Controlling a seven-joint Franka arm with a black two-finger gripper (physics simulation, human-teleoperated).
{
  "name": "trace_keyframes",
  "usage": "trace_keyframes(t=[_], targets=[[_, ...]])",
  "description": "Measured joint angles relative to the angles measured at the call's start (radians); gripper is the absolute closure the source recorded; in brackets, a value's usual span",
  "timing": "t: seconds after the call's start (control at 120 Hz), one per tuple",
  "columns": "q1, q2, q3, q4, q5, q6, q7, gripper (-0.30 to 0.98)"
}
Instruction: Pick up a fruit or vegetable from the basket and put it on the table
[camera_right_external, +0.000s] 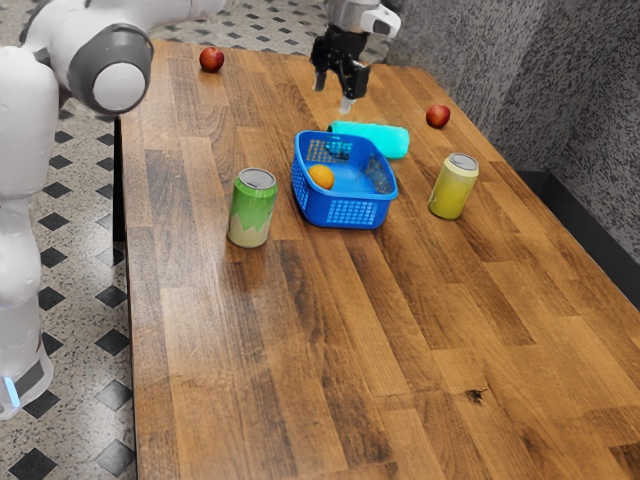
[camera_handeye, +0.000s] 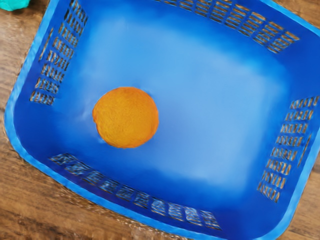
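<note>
Presently Staged for Approach and Pick

At the near side of the desk (camera_right_external: 330, 360), a green can (camera_right_external: 252, 208) is stood upright just beside the basket (camera_right_external: 345, 213), toward the exterior view's left. A yellow-green can (camera_right_external: 454, 187) is stood upright beyond the basket's opposite side. Both are placed outside the basket, so its open top is left unobstructed from above. The basket is set upright on its base, by which the orange (camera_handeye: 126, 118) is supported inside and is presumably kept from rolling away. Behind the basket, a turquoise cylinder (camera_right_external: 378, 139) is laid on its side. Farther off, one red apple (camera_right_external: 438, 116) and a second apple (camera_right_external: 211, 60) are rested directly on the desk; neither is to be selected, as a pick from the basket is specified.

The fingers (camera_right_external: 333, 94) are held apart, with nothing gripped between them. They are raised above the desk, toward the far side of the basket, and pointed downward; this posture is judged suitable for a descent from above. The orange is located below the fingers' level, on the basket floor, off-centre and near a corner. Lateral alignment over the fruit should be completed before lowering. Adequate clearance from the adjacent walls should be maintained, since contact with the rim could cause the basket to be shifted.
</note>
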Motion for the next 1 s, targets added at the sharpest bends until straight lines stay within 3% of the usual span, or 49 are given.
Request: trace_keyframes(t=[0.042, 0.1, 0.433, 0.492, 0.583, 0.65, 0.85, 1.0], targets=[[0.147, 0.021, 0.017, 0.034, -0.011, -0.025, 0.021, 0.01], [0.225, 0.033, 0.023, 0.053, -0.032, -0.054, 0.049, 0.0], [0.244, 0.036, 0.023, 0.073, -0.063, -0.127, 0.163, 0.0], [0.235, -0.024, 0.021, 0.1, -0.069, -0.134, 0.174, 0.0], [0.219, -0.088, 0.008, 0.11, -0.174, -0.143, 0.177, 0.0], [0.167, -0.093, 0.0, 0.111, -0.211, -0.148, 0.159, 0.0], [-0.042, -0.012, -0.006, 0.076, -0.198, -0.127, 0.086, 0.0], [-0.086, 0.106, -0.004, 0.066, -0.143, -0.003, 0.035, 0.0]])
